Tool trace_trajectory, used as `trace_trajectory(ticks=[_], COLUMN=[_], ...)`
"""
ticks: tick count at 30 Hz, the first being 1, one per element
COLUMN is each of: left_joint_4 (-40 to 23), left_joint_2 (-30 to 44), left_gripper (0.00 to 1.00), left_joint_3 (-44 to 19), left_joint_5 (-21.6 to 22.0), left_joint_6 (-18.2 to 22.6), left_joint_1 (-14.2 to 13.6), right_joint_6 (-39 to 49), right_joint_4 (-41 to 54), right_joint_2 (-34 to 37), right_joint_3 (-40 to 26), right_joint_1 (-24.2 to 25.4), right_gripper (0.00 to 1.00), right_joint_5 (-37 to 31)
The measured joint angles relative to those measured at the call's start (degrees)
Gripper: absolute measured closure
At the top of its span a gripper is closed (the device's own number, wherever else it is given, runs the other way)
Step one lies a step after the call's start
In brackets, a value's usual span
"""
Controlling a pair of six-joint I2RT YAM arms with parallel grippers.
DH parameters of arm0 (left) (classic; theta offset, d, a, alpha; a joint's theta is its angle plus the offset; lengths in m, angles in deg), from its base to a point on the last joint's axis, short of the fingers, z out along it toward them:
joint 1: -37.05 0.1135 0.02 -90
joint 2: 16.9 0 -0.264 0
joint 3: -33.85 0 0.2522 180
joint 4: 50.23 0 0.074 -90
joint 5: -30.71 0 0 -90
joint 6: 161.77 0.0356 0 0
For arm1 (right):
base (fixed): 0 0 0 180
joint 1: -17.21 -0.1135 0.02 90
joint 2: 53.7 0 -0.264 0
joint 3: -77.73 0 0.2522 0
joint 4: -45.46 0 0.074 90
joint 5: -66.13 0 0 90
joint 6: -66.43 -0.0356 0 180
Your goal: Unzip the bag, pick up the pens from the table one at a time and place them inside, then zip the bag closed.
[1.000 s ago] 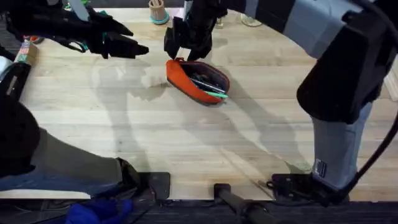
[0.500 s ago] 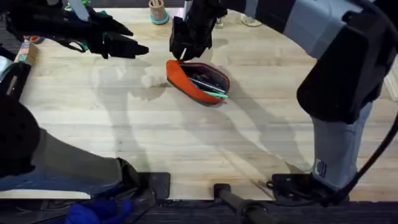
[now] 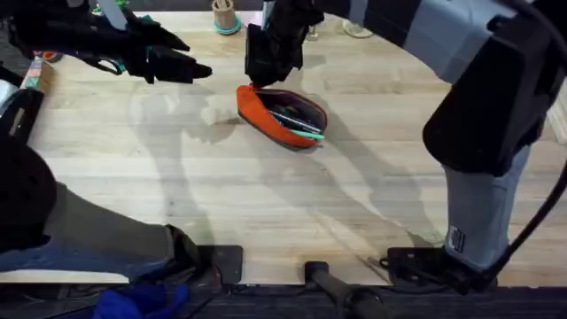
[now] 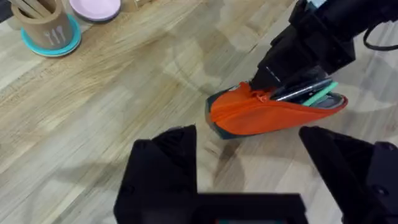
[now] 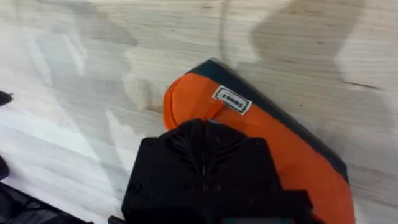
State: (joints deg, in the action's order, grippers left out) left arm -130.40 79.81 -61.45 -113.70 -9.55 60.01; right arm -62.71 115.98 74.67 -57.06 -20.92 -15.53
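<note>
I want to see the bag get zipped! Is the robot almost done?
Nearly. The orange bag is open and both pens already lie inside. The right gripper is down at the bag's zipper end, apparently starting to close it. The left gripper hangs open, away from it. Zipping is what's left.

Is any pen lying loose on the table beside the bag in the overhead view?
No, the green pen and the silver-grey pen both lie inside the open bag.
</note>
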Motion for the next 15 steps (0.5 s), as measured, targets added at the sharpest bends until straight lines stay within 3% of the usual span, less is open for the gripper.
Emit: trace_trajectory(ticks=[15], left_joint_4=[0.0], left_joint_2=[0.0], left_gripper=[0.007], left_joint_3=[0.0], left_joint_5=[0.0], left_joint_6=[0.0], left_joint_1=[0.0], right_joint_6=[2.0], right_joint_4=[6.3], right_joint_2=[0.0], right_joint_3=[-9.1], right_joint_1=[-0.1], right_gripper=[0.971], right_joint_5=[-5.4])
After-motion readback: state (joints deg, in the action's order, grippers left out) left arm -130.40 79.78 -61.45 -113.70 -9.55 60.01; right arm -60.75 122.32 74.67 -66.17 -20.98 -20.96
